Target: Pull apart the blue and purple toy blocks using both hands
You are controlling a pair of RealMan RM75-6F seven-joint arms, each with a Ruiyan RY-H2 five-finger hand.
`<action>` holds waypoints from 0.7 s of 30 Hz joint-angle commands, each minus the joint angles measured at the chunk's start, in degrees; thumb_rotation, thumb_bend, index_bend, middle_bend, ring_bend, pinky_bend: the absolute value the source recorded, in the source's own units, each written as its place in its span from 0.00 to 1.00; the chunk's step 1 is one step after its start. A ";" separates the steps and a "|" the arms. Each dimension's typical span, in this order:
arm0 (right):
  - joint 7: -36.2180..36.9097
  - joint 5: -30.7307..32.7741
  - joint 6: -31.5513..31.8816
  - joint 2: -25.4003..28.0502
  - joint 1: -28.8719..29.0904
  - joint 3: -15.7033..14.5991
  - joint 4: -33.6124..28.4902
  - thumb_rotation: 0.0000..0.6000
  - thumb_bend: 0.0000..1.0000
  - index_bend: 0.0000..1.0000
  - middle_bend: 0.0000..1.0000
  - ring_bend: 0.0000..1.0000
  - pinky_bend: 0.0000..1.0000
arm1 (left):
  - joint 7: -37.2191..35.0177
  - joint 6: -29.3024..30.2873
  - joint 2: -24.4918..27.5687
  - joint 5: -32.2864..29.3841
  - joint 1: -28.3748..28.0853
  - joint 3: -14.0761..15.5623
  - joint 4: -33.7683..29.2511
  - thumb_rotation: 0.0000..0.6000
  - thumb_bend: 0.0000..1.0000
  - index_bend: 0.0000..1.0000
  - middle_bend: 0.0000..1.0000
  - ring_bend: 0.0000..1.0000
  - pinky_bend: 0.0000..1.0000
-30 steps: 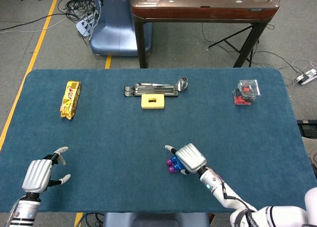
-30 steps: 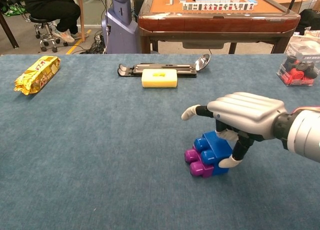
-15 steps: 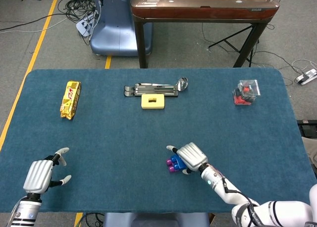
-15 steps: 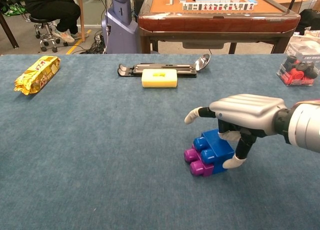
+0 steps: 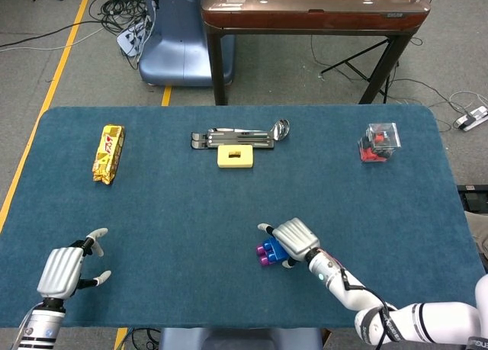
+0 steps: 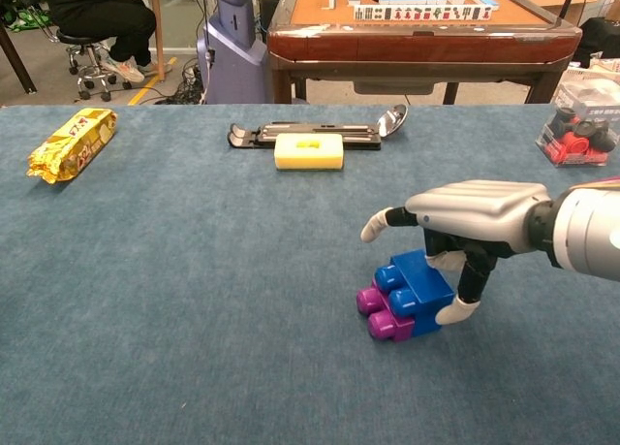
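Blue block point(image 6: 418, 281): seated on top of the purple block point(image 6: 380, 311), the two still joined; the pair is placed on the bench point(image 6: 194, 270) in its near right part.

Right hand point(image 6: 472, 220): held palm down over the right side of the blocks. Fingers point(image 6: 455, 311) are bent downward against the blue block's right end, and one finger is stuck out to the left above the pair. Whether the block is actually clamped cannot be told from either view.

Left hand point(image 5: 62, 268): seen only in the head view, at the near left corner of the bench, well apart from the blocks. Its fingers are spread and nothing is held in it.

Snack packet point(image 6: 75, 143), gold wrapper: laid at the far left of the bench.

Yellow block point(image 6: 309, 151): placed at the far centre, just in front of a black flat tool point(image 6: 291, 131) that ends in a shiny rounded piece.

Clear box point(image 5: 379, 142) with red and black contents: set at the far right.

Wooden table point(image 5: 313, 7): standing on the floor beyond the bench.
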 commanded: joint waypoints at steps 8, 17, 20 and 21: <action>-0.94 3.01 0.66 0.00 2.07 -0.86 -0.51 1.00 0.00 0.18 1.00 0.97 0.98 | -0.07 0.08 0.01 -0.03 0.08 0.02 -0.06 1.00 0.02 0.26 0.49 0.46 0.74; -1.19 4.67 0.79 -0.01 3.46 -1.75 -0.59 1.00 0.05 0.25 1.00 0.97 0.98 | -0.13 0.23 -0.02 0.02 0.23 0.11 0.04 1.00 0.02 0.26 0.49 0.46 0.74; -1.28 5.14 0.94 0.09 3.85 -2.06 -0.74 1.00 0.08 0.27 1.00 0.97 0.98 | -0.12 0.19 -0.01 0.05 0.24 0.14 0.04 1.00 0.02 0.26 0.49 0.46 0.74; -1.31 5.33 1.00 0.16 4.00 -2.17 -0.81 1.00 0.08 0.27 1.00 0.97 0.98 | -0.13 0.19 -0.02 0.05 0.23 0.12 0.05 1.00 0.02 0.26 0.49 0.46 0.74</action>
